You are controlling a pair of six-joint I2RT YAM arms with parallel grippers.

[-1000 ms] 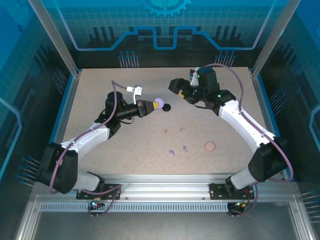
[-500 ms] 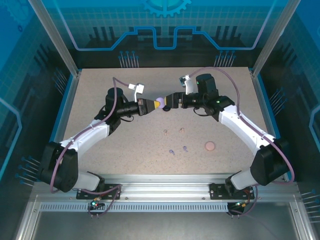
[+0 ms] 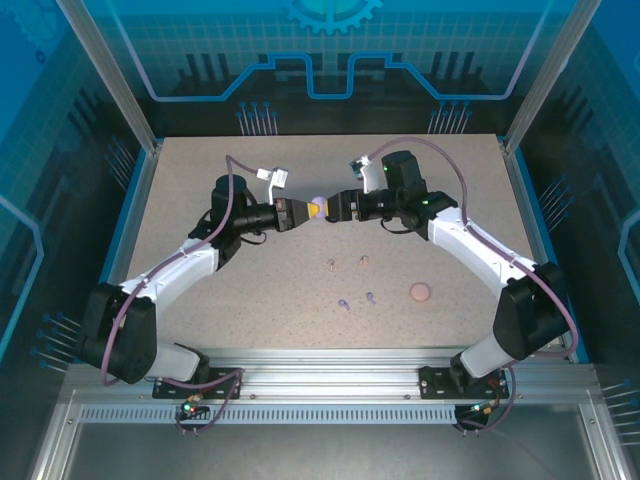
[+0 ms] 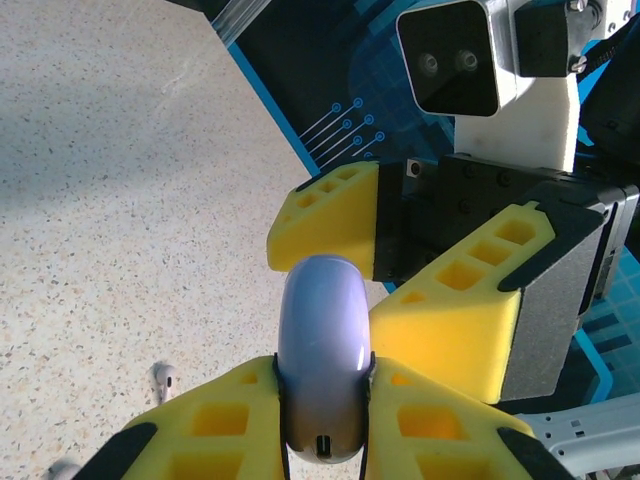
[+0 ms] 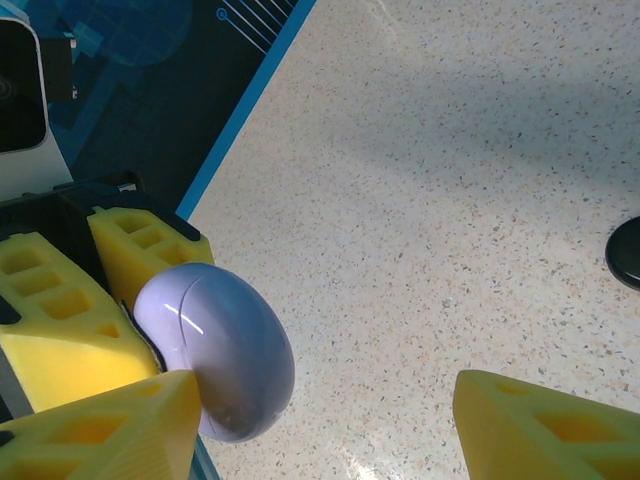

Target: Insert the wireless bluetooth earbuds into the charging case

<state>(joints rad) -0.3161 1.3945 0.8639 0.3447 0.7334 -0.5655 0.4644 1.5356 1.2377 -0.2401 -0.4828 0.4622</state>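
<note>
Swinging in from the back right of the desk [image 3: 200,160], the right arm now has its right end effector [image 3: 336,207] nose to nose with the left end effector [image 3: 306,210] above the middle of the desk, where a second ago the two were a little apart. The left arm has barely shifted.

The left end effector [image 4: 322,400] is clamped on the lilac charging case [image 4: 322,340], its two yellow fingers [image 4: 225,420] pressed against the case's flat sides, with the case standing on edge and its rounded top poking out forward. From above, a small patch of the lilac charging case [image 3: 317,200] shows between the two tools.

The right end effector [image 5: 328,390] stands wide. Its fingers [image 5: 110,420] straddle the lilac charging case [image 5: 215,350]: one touches the rounded shell, the other is well apart from it with bare desk showing between. In the left wrist view the same two yellow fingers [image 4: 330,215] sit on either side of the case's top.

Four of the earbuds lie on the desk nearer the arm bases. The pinkish-beige pair [image 3: 331,265] rests just below the meeting point, the two pieces a little apart. The lilac pair [image 3: 344,305] lies nearer still. A pinkish round case [image 3: 420,291] sits closed to the right of them. A black round case [image 5: 625,255] shows at the edge of the right wrist view, flat on the desk. A pale earbud [image 4: 162,378] lies on the desk below the left tool.
</note>
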